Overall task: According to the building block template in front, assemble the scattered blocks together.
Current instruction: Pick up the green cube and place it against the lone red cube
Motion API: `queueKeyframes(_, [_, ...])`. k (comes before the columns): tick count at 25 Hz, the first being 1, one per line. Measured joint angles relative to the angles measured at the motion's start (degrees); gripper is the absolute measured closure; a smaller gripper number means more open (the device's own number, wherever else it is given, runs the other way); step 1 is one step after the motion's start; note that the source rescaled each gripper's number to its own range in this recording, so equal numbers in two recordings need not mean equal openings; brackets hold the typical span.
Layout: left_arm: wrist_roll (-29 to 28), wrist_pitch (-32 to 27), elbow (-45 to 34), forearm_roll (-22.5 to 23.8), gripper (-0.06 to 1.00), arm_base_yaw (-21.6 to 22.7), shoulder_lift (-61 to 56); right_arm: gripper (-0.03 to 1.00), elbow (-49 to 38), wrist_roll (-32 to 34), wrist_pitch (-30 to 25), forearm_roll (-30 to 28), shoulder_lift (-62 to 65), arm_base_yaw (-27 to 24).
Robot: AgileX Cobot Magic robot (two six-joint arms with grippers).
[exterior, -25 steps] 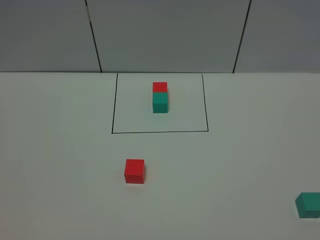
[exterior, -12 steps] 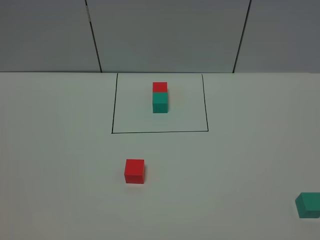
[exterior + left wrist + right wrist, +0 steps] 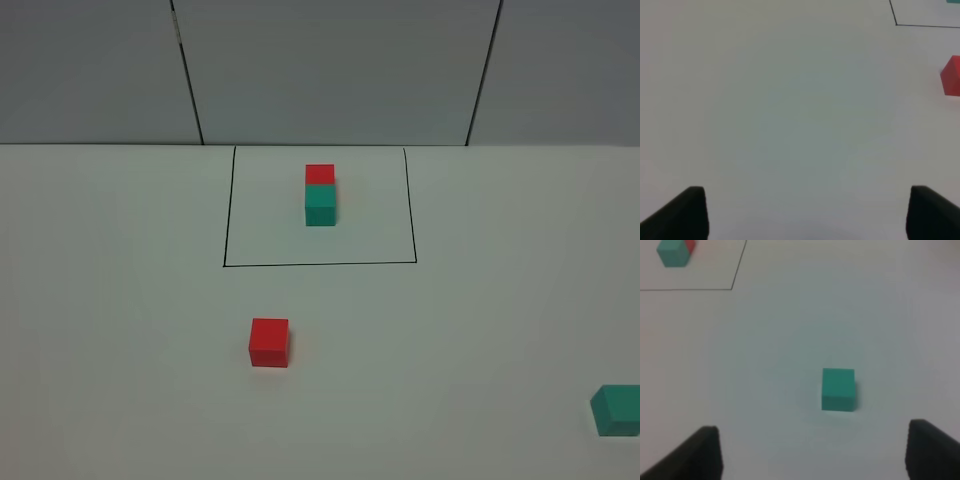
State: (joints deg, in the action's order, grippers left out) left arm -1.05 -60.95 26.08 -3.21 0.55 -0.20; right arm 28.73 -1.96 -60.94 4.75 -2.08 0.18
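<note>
- Two blocks lie well apart: red cube (image 3: 269, 342), teal cube (image 3: 838, 389).
- Left gripper (image 3: 807, 210) and right gripper (image 3: 815, 450) gape wide, empty.
- Next, I'd lower right gripper over teal cube.

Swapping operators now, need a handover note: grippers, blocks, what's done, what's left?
Left gripper: open, empty; red cube off to its side.
Right gripper: open, empty; teal cube lies ahead of it, not between the jaws.
Template: red-teal pair inside the frame, at the back.
Red cube sits in front of the frame; teal cube far right, well apart from it.
Done: nothing joined.
Left: grasp both cubes and join them like the template.
</note>
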Motion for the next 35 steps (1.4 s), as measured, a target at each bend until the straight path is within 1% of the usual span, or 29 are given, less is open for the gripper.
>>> queueKeyframes(5, [0.0, 0.0, 0.0, 0.0, 0.04, 0.0, 0.0, -0.03, 0.0, 0.2, 0.0, 0.4, -1.6, 0.0])
queueKeyframes(9, [0.0, 0.0, 0.0, 0.0, 0.04, 0.0, 0.0, -0.03, 0.0, 0.4, 0.0, -0.6, -7.3, 0.0])
queueKeyframes(15, [0.0, 0.0, 0.0, 0.0, 0.04, 0.0, 0.0, -0.03, 0.2, 0.5, 0.6, -7.3, -19.0, 0.0])
queueKeyframes(21, [0.0, 0.0, 0.0, 0.0, 0.04, 0.0, 0.0, -0.03, 1.5, 0.3, 1.5, -16.2, -31.8, 0.0])
queueKeyframes(24, [-0.1, 0.0, 0.0, 0.0, 0.04, 0.0, 0.0, -0.03, 3.8, -2.0, 1.6, -17.8, -37.6, 0.0])
queueKeyframes(30, [-0.1, 0.0, 0.0, 0.0, 0.04, 0.0, 0.0, -0.03, 7.9, -11.6, 2.4, -17.9, -46.9, 0.0])
queueKeyframes(35, [-0.1, 0.0, 0.0, 0.0, 0.04, 0.0, 0.0, -0.03, 9.3, -13.5, 4.0, -17.9, -53.4, 0.0])
